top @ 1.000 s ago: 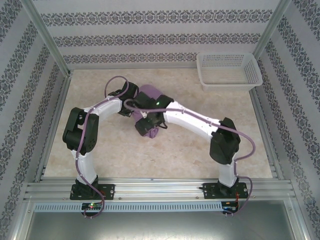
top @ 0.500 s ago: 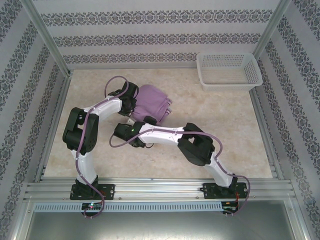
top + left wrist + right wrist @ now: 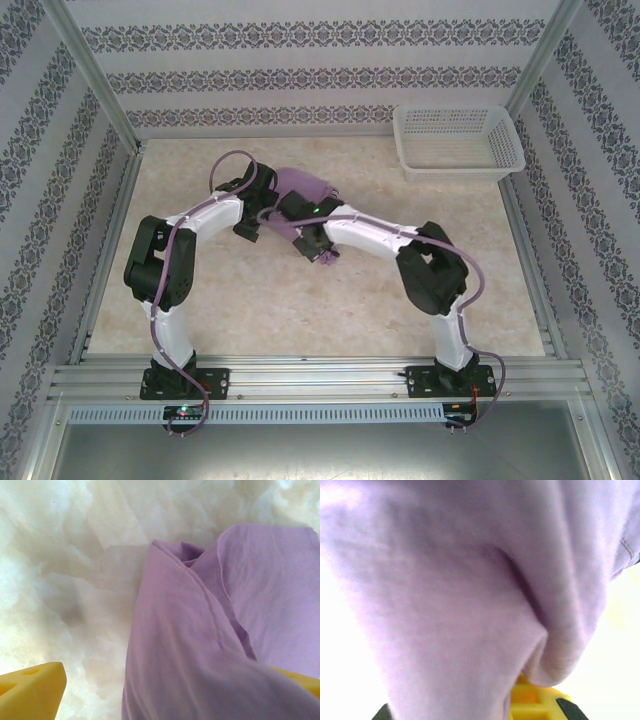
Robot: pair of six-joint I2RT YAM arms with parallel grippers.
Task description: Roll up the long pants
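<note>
The long pants (image 3: 306,186) are a bunched lilac heap at the middle of the table, partly under both arms. In the left wrist view the pants (image 3: 200,630) lie in folds across the marble top. My left gripper (image 3: 165,695) is open, its yellow fingers (image 3: 30,690) wide apart, with cloth draped over the right one. It sits at the heap's left edge (image 3: 262,205). My right gripper (image 3: 300,215) is over the heap's near side. Close to its camera, the pants (image 3: 460,605) hang from a pinch at its yellow finger (image 3: 535,705); it is shut on them.
A white mesh basket (image 3: 458,140) stands at the back right corner, with nothing in it. Metal frame posts and patterned walls close in the table on three sides. Bare marble table (image 3: 220,300) lies in front of the heap and to its right.
The right arm has come down over the heap. The pants, spread flatter half a second ago, are now bunched higher and tighter. The left arm stayed put.
</note>
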